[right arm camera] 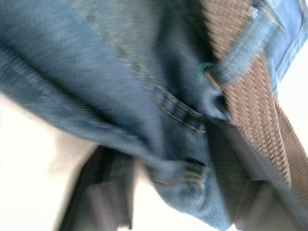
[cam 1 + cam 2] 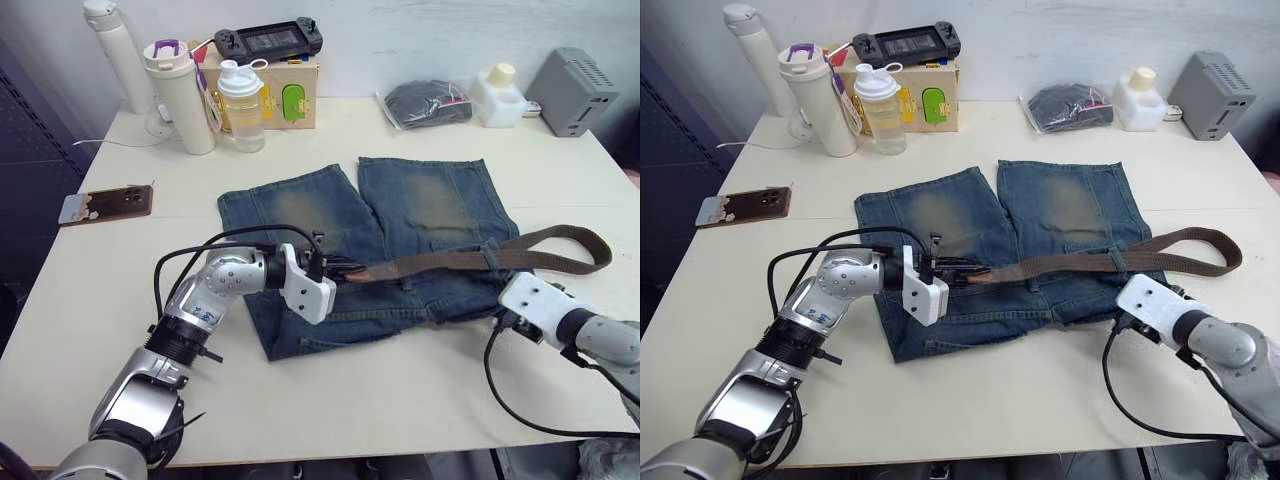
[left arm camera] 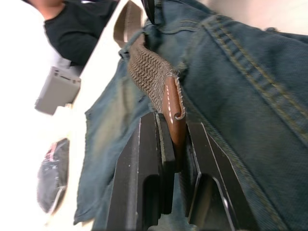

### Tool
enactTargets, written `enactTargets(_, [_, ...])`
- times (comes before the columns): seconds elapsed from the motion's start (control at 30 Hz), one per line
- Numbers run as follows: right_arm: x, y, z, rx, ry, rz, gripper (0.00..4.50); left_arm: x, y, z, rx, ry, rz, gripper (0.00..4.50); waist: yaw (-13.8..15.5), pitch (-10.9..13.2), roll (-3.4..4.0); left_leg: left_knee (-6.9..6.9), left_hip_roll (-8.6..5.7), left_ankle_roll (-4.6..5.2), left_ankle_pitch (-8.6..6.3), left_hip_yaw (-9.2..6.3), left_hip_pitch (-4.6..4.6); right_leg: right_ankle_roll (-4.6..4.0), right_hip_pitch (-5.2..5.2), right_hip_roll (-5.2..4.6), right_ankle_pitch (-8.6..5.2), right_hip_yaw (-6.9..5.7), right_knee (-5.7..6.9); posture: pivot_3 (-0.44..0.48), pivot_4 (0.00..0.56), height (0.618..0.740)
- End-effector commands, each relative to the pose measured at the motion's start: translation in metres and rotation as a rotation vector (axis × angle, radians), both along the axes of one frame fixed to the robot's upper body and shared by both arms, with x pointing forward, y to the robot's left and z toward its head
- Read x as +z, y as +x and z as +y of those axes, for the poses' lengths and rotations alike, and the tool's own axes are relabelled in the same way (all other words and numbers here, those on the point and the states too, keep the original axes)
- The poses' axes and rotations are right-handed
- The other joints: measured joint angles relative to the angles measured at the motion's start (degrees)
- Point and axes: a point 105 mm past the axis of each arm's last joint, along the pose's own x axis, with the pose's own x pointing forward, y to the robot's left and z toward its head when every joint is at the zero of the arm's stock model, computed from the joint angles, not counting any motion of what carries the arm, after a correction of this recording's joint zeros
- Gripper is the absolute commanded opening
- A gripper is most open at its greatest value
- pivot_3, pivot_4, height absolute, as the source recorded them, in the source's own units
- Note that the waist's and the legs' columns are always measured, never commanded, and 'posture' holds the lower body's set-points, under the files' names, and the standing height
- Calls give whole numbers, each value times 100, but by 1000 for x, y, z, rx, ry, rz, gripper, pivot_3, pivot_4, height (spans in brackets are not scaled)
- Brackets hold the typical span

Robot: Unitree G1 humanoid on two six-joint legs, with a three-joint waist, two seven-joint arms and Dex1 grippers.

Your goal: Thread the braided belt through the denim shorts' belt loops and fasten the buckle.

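Belt (image 2: 470, 262) lies across the waistband of the shorts (image 2: 400, 240), which are spread flat on the table (image 2: 400, 400) with the legs pointing away from the robot. On the robot's right the strap runs past the shorts' edge and loops back on the tabletop. It passes under a belt loop (image 2: 489, 257) near that side. The left gripper (image 3: 174, 159) is closed on the belt's tan leather tip (image 3: 174, 120), over the middle of the waistband. The right gripper (image 2: 505, 318) sits at the shorts' right corner, denim bunched between its fingers; it is not clamped.
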Motion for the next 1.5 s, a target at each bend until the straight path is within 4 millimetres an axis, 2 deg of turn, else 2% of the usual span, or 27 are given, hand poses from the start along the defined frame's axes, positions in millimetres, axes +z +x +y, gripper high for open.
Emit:
enactTargets(0.03, [39, -7, 11, -8, 269, 19, 4423, 14, -5, 0, -2, -83, -102, 0, -3, 0, 0, 0, 0, 0, 0, 0, 0, 0, -1, 0, 0, 0, 1, 0, 150, 687])
enactTargets(0.1, [55, -16, 32, 20, 555, 115, 4423, 12, -7, 1, 1, -92, -140, 0, -5, 0, 0, 1, 1, 0, 0, 0, 0, -2, -4, -2, 1, 3, 2, 0, 150, 687])
enactTargets(0.17, [53, -25, 43, 0, 768, 278, 4423, 8, -7, 2, 10, -94, -162, 0, -10, 0, 1, 1, 7, -2, -2, -2, -1, -6, -5, -5, 3, 6, -4, 0, 150, 687])
enactTargets(0.23, [50, -37, 62, 52, 944, 436, 4423, 10, -6, 3, 27, -121, -175, 0, -6, -1, -1, 1, 18, -13, -11, -5, -2, -14, -6, -18, 5, 20, -9, 0, 150, 687])
enactTargets(0.27, [49, -42, 82, 125, 1046, 490, 4423, 11, -6, 3, 30, -135, -186, 0, 5, -1, -1, 0, 23, -16, -14, -7, -4, -20, -7, -19, 5, 25, -14, 0, 150, 687])
enactTargets(0.37, [52, -46, 110, 130, 1279, 563, 4423, 14, -7, 2, 30, -152, -214, 0, 19, 0, -1, 1, 23, -18, -15, -19, -19, -35, -27, -24, 0, 24, 11, 0, 150, 687])
enactTargets(0.47, [51, -29, 125, 22, 1488, 537, 4423, 15, -7, 1, 27, -153, -231, 0, -23, -1, -1, 4, 14, -14, -12, 5, -22, -36, -37, -27, -1, 1, 20, 0, 150, 687])
enactTargets(0.57, [46, 1, 135, -185, 1775, 460, 4423, 17, -9, 1, 18, -160, -243, 0, -46, -5, -8, 3, 16, -7, -8, 21, 2, -27, -19, -4, 4, 0, 17, 0, 150, 687])
enactTargets(0.63, [53, 11, 137, -261, 1927, 424, 4423, 17, -8, 2, 18, -152, -245, 0, -63, -6, 3, -3, 18, -9, -9, 24, 2, -27, -26, 1, 4, 4, 21, 0, 150, 687])
enactTargets(0.8, [53, 17, 138, -350, 1994, 424, 4423, 18, -8, 3, 18, -149, -249, 0, -50, -7, 11, -7, 4, -3, -11, 23, -5, -27, -41, 2, 4, 9, 38, 0, 150, 687])
enactTargets(0.83, [53, 19, 136, -359, 2005, 419, 4055, 18, -8, 3, 17, -148, -250, 0, -55, -7, 11, -7, 3, -1, -11, 23, -5, -27, -41, 2, 4, 11, 38, 0, 150, 687])
enactTargets(0.9, [53, 20, 133, -372, 2013, 409, 3604, 18, -7, 4, 17, -145, -250, 0, -83, -8, 13, -7, 5, -1, -11, 23, -5, -27, -42, 4, 4, 10, 38, 0, 150, 687])
enactTargets(0.97, [52, 20, 131, -374, 2010, 404, 2501, 18, -6, 4, 19, -141, -253, 0, -109, -8, 14, -7, 9, 0, -10, 23, -4, -27, -42, 6, 4, 10, 40, 0, 150, 687])
enactTargets(1.03, [52, 19, 131, -369, 2006, 404, 1698, 19, -5, 5, 20, -137, -256, 0, -148, -9, 15, -8, 10, 0, -10, 23, -4, -28, -43, 7, 3, 9, 43, 0, 150, 687])
enactTargets(1.13, [52, 19, 131, -369, 2006, 407, 109, 18, -3, 5, 27, -136, -253, 0, -170, -9, 15, -18, 10, 1, -10, 25, -3, -28, -48, 6, 3, 11, 44, 0, 150, 687])
enactTargets(1.23, [52, 20, 131, -375, 2003, 407, 24, 17, -2, 5, 38, -152, -201, 0, -169, -9, 15, -24, 10, 1, -10, 27, -3, -28, -51, 6, 3, 11, 44, 0, 150, 687])
enactTargets(1.3, [54, 21, 129, -370, 2015, 394, 0, 18, -3, 5, 44, -190, -102, 958, -168, -9, 15, -24, 10, 3, -9, 27, -3, -28, -51, 5, 3, 12, 44, 0, 150, 687])
enactTargets(1.37, [56, 23, 123, -378, 2030, 368, 0, 9, -3, 8, 59, -154, 3, 1700, -178, -9, 16, -24, 9, 4, -8, 27, -3, -29, -51, 4, 3, 14, 44, 0, 150, 687])
enactTargets(1.47, [55, 25, 103, -414, 2001, 309, 0, -4, -18, 17, 47, -151, 286, 3020, -197, -8, 19, -24, 10, 3, -9, 27, -3, -30, -52, 4, 2, 16, 44, 0, 150, 687])
enactTargets(1.5, [55, 26, 94, -424, 1983, 285, 0, -3, -25, 21, 34, -176, 382, 3020, -212, -7, 21, -24, 10, 3, -9, 27, -3, -31, -53, 4, 2, 17, 44, 0, 150, 687])
